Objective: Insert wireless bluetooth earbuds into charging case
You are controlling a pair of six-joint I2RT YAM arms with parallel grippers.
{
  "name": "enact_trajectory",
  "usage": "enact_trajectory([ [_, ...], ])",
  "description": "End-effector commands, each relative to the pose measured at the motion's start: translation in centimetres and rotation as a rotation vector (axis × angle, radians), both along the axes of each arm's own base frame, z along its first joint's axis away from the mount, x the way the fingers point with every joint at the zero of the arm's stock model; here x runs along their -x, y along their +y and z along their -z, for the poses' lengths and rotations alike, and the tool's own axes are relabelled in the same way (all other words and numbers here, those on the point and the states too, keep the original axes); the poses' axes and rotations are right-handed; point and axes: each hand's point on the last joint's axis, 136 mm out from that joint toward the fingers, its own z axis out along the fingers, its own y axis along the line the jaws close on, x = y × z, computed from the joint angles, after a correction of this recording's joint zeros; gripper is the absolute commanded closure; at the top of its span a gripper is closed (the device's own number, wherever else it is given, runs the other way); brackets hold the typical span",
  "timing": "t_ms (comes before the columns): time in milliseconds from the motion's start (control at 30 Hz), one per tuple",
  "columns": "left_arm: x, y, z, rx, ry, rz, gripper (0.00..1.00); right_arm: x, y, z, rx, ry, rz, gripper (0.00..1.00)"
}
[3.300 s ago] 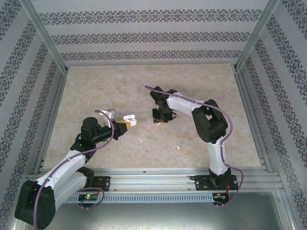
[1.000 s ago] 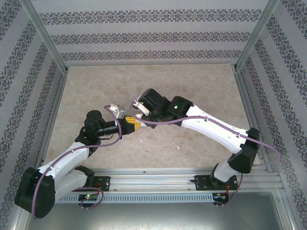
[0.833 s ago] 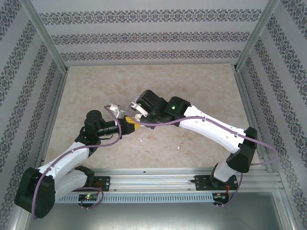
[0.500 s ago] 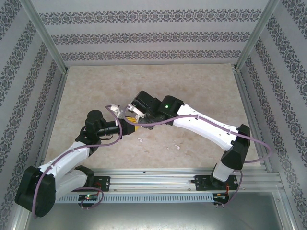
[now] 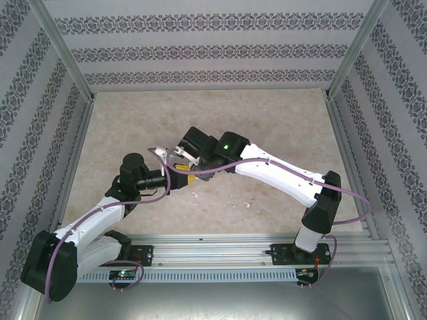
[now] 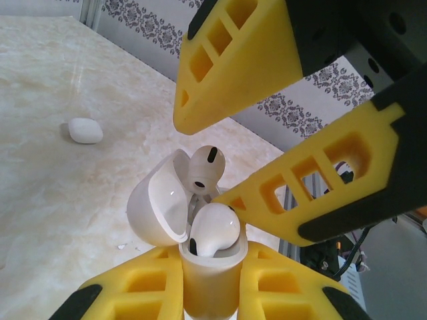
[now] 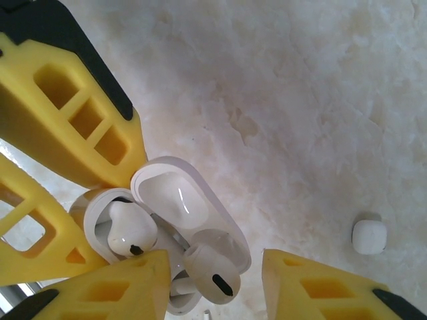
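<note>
The left arm (image 5: 93, 223) reaches forward and to the right, and the left gripper (image 6: 210, 267) has its jaws closed on the charging case (image 6: 212, 293). The right arm (image 5: 280, 177) stretches far to the left with its wrist bent down. The right gripper (image 7: 215, 277) stands just above the left one, with its jaws apart.

A beige marble-patterned table (image 5: 280, 127) sits enclosed by walls papered in grey damask stripes (image 5: 200, 50), with silver aluminium frame posts (image 5: 61, 50) at its corners and a metal rail (image 5: 220, 248) along the near edge.
</note>
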Motion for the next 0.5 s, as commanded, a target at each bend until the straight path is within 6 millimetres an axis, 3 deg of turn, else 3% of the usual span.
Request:
enact_trajectory([
  [0, -0.7, -0.3, -3.1, 0.03, -0.122, -0.013, 0.98, 2.7, 1.5, 0.6, -0.021, 0.099, -0.055, 0.56],
  [467, -0.7, -0.2, -3.0, 0.027, -0.129, -0.021, 0.98, 2.8, 2.1, -0.8, -0.057, 0.13, -0.059, 0.52],
])
